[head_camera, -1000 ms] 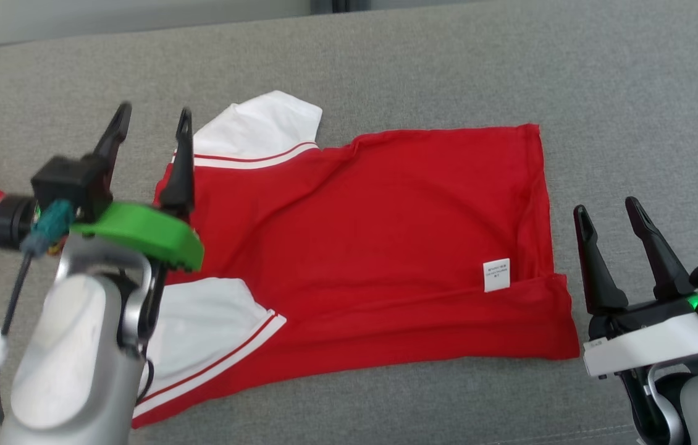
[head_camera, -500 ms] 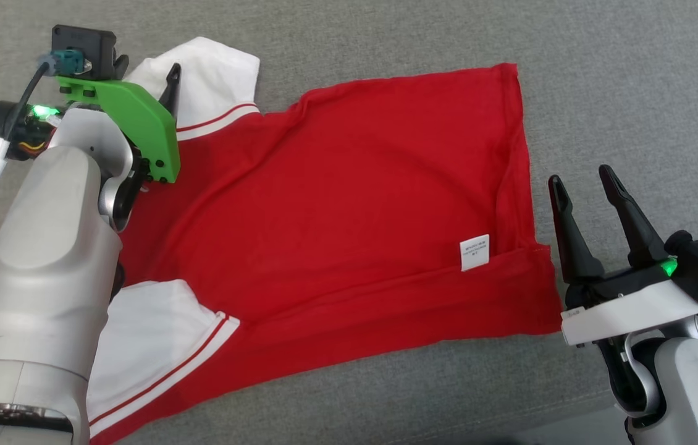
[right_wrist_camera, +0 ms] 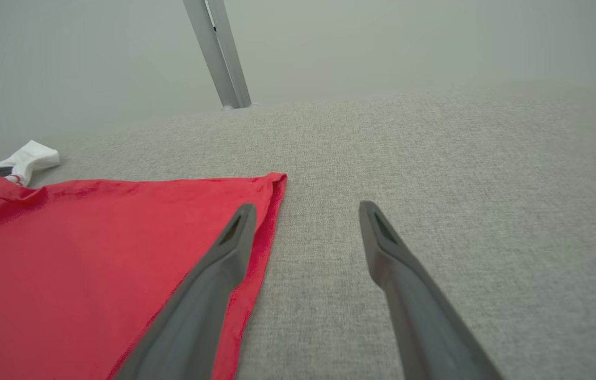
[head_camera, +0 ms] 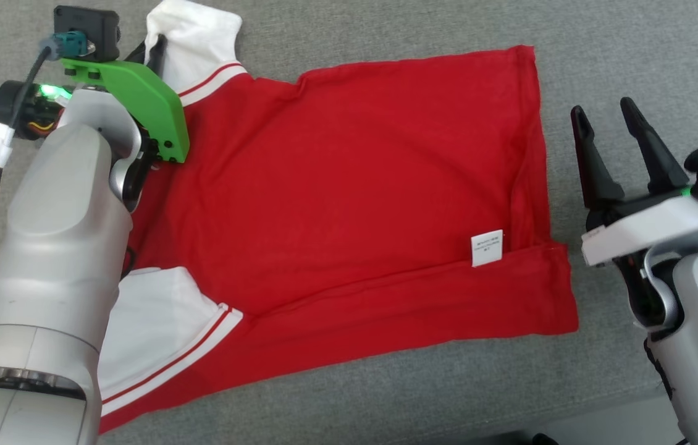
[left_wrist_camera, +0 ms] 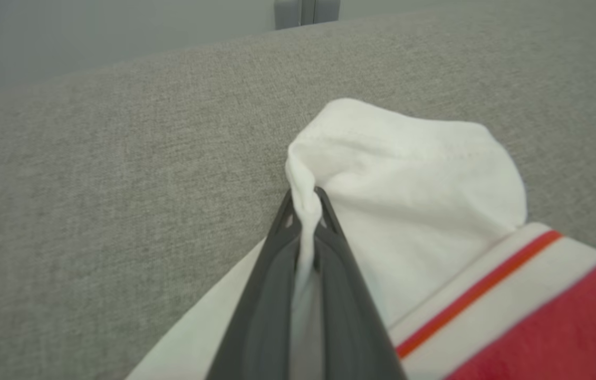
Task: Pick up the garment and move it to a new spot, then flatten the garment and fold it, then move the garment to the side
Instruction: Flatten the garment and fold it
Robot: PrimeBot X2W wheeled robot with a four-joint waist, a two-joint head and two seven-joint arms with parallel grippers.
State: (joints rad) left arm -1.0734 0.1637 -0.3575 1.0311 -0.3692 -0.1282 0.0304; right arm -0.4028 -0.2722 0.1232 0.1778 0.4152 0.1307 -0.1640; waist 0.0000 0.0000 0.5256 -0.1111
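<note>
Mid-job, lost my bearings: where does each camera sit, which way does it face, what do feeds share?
Head view: on the head, facing down at the red garment on the grey surface; left gripper at the far white sleeve, right gripper open beside the hem.
Left wrist view: along its own fingers, shut on that sleeve.
Right wrist view: low over the surface, along its open fingers, garment at left.
Shared: both wrist views show the pinched sleeve.
</note>
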